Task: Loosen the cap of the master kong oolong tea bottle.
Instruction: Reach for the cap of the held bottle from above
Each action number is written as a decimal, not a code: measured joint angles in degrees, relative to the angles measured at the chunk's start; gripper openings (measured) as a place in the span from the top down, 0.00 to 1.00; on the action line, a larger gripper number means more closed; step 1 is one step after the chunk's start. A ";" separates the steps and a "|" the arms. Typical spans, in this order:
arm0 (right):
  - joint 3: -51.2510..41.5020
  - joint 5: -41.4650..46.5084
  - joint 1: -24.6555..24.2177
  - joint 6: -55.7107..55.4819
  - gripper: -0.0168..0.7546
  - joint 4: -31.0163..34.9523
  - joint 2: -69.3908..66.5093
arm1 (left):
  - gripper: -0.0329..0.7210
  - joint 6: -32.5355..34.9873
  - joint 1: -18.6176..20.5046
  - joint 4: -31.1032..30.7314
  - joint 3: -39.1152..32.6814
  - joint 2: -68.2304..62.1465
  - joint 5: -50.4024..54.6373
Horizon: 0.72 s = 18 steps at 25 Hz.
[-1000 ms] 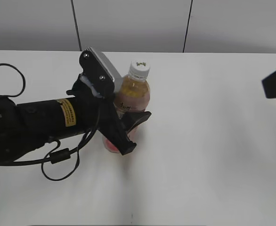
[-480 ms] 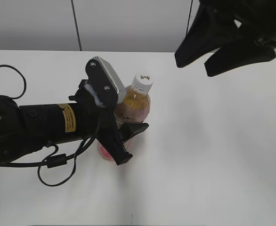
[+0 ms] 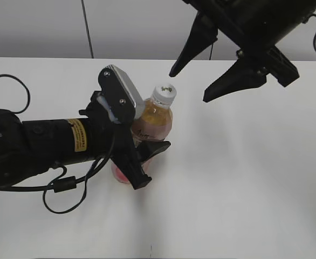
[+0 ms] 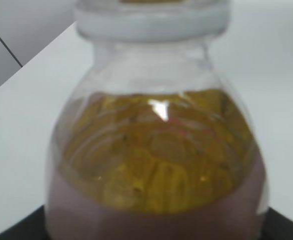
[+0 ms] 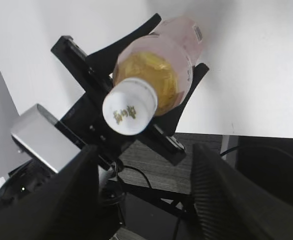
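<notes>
The master kong oolong tea bottle (image 3: 151,125) was found held tilted above the white table (image 3: 244,178), left of centre in the exterior view; its middle was clasped between the jaws of the left gripper (image 3: 147,156), which was closed around it; the grip was confirmed in the right wrist view, where dark fingers (image 5: 184,107) were seen on either side of the bottle; in the left wrist view the frame was filled by the bottle's shoulder and amber tea. The cap (image 3: 163,94) was observed seated on the neck and untouched. The right gripper (image 3: 187,86) was noted above and to the right of the cap, its jaws spread wide and nothing held; no contact with the cap was seen. Progress was judged as follows: bottle secured, that step complete; cap not yet grasped; descent over the cap, closing and twisting were judged outstanding.
</notes>
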<state>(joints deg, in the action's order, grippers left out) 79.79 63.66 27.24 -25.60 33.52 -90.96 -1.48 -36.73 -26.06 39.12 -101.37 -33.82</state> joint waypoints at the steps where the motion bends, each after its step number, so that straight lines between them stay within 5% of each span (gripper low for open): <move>1: 0.00 -0.49 0.00 -1.10 0.40 0.18 -0.52 | 0.41 0.00 0.00 -0.06 0.00 0.00 0.00; 18: 0.25 -6.70 3.14 -6.47 0.40 0.37 -5.70 | 0.41 0.00 0.00 -2.12 0.47 0.04 2.97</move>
<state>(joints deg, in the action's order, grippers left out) 80.03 56.96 30.38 -32.07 33.89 -96.67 -1.48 -36.73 -28.18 39.58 -101.33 -30.86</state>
